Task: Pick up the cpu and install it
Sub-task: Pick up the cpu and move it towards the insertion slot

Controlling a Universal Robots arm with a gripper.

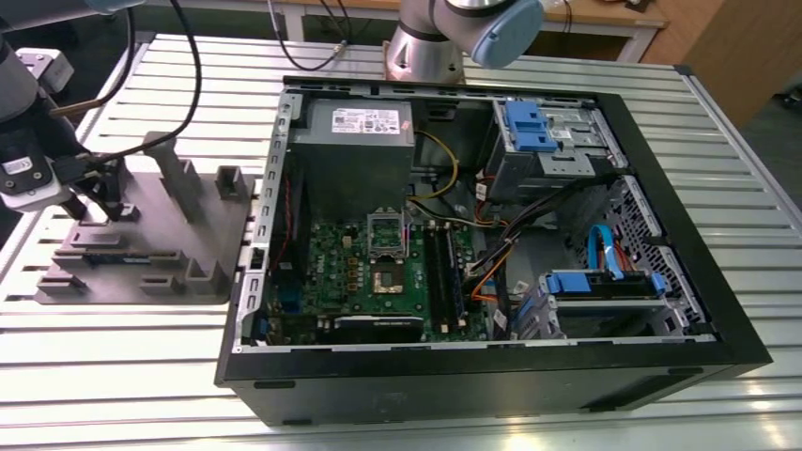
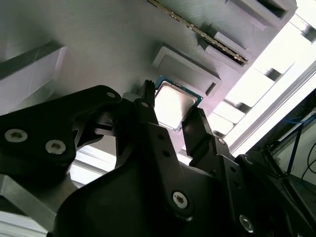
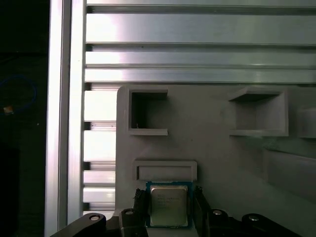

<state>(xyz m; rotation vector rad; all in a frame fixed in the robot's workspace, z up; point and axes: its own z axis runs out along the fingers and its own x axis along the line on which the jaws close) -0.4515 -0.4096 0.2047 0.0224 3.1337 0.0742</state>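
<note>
The cpu (image 3: 169, 206) is a small square chip with a silvery top and a blue-green rim. It sits low over the grey fixture block (image 1: 163, 235) at the exterior view's left, outside the computer case. In both wrist views my gripper (image 2: 172, 104) straddles it, one black finger (image 2: 147, 106) against one edge and the other finger (image 2: 197, 129) against the opposite edge. The cpu (image 2: 174, 104) lies beside a shallow rectangular pocket (image 2: 186, 70) of the fixture. Whether it rests on the fixture or hangs just above it, I cannot tell. The motherboard (image 1: 363, 282) with its open socket (image 1: 387, 274) lies inside the case.
The open black computer case (image 1: 501, 376) fills the slatted metal table's middle, with a grey power supply (image 1: 357, 141), blue drive brackets (image 1: 532, 127) and loose cables (image 1: 501, 254). Upright grey posts (image 1: 169, 169) rise from the fixture near my gripper (image 1: 107, 209). The arm's base (image 1: 433, 47) stands behind the case.
</note>
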